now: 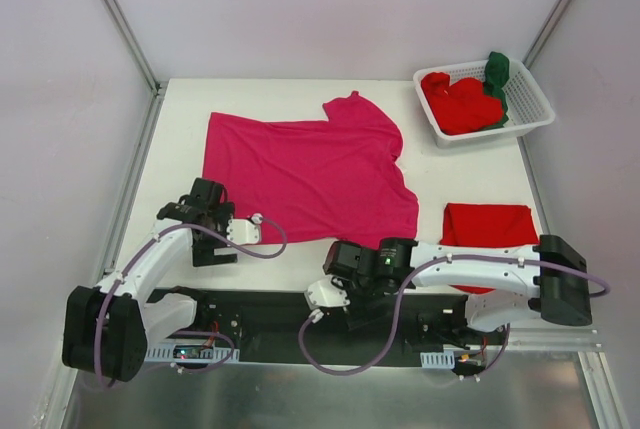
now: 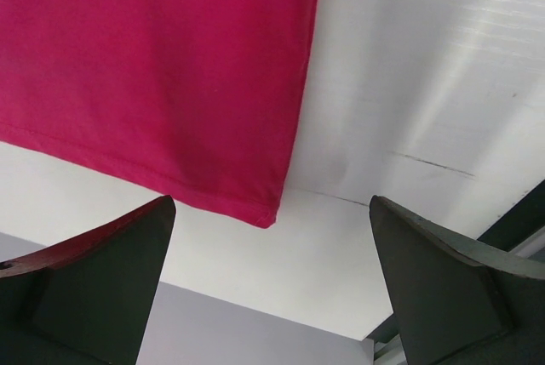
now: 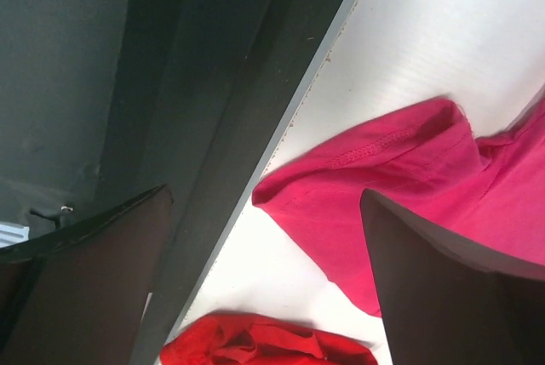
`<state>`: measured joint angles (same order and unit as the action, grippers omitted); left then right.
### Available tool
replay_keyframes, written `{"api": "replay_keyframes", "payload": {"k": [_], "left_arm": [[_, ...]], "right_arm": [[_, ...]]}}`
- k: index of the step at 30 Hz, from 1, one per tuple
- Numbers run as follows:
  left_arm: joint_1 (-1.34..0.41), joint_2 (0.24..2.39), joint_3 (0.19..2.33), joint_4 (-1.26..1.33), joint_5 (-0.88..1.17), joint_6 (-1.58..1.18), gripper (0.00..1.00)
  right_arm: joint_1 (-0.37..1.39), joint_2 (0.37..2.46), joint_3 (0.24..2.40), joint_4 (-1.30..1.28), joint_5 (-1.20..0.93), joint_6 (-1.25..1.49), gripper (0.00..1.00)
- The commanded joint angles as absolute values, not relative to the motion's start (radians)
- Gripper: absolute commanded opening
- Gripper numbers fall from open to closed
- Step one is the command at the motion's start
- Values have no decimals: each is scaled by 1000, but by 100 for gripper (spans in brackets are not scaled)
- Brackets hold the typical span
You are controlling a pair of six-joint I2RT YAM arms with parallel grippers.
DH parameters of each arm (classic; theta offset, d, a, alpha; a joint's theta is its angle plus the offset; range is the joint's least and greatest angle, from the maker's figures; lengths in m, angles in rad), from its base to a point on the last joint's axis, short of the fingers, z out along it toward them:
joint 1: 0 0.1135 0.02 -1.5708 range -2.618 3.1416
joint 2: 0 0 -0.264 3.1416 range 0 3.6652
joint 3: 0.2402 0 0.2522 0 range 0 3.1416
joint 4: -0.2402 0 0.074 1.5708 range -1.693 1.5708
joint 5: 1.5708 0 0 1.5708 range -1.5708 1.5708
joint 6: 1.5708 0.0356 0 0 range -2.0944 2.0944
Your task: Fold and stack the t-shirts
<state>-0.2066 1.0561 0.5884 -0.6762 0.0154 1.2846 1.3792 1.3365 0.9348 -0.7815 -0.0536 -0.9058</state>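
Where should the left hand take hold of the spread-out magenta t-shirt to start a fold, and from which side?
Probably at its near-left hem corner, coming in from the near-left of the table. The magenta t-shirt lies flat, that corner juts out onto bare table, and the open left hand is close beside it.

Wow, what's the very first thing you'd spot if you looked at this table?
The big magenta-pink t-shirt, spread flat across the middle of the table, jumps out first. Next comes the white basket in the far right corner, holding crumpled red t-shirts and a dark green one. A folded red t-shirt lies at the near right.
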Motion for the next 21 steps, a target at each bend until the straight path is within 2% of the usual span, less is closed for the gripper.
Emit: {"api": "replay_keyframes", "payload": {"k": [1, 13, 21], "left_arm": [[-186, 1065, 618, -739, 64, 1302, 99], [-147, 1115, 613, -770, 55, 1329, 99], [-132, 1146, 640, -773, 51, 1315, 99]], "right_arm": [[1347, 1358, 953, -770, -126, -914, 96], [1279, 1335, 904, -870, -291, -922, 97], [1233, 1328, 819, -810, -253, -930, 95]]}}
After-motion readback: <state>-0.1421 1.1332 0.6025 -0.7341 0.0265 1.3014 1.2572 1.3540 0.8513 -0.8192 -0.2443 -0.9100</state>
